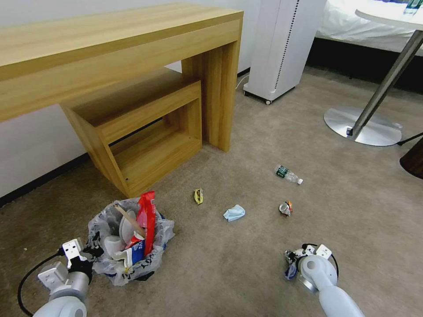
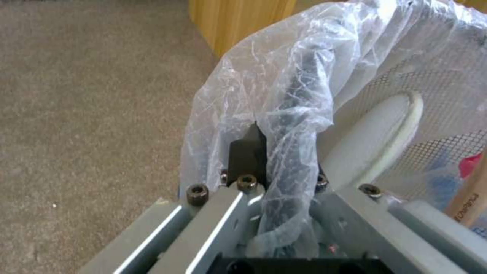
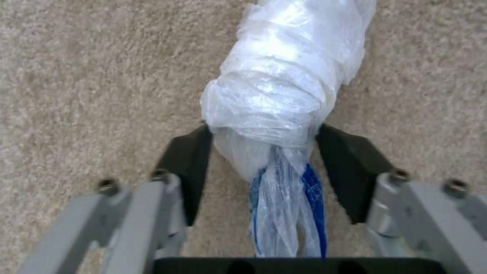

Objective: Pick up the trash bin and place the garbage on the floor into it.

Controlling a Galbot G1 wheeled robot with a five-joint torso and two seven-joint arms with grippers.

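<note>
Rubbish still dots the floor [image 1: 246, 264] in front of us: a green-labelled bottle [image 1: 287, 174], a crushed can [image 1: 285, 208], a light-blue mask [image 1: 234, 213] and a yellow wrapper [image 1: 198, 196], all well apart from one another. Our left gripper [image 2: 276, 152] is clenched on the bag-lined rim of the trash bin [image 1: 128, 246], which sits low beside the wooden worktop [image 1: 110, 57] and already carries a slipper [image 2: 378, 139], red wrappers [image 1: 147, 215] and a wooden stick [image 1: 128, 220]. Our right gripper [image 3: 264, 152] hangs low over the carpet with its fingers [image 3: 185, 167] open around a crumpled clear plastic bundle [image 3: 284, 83], not yet grasping it
</note>
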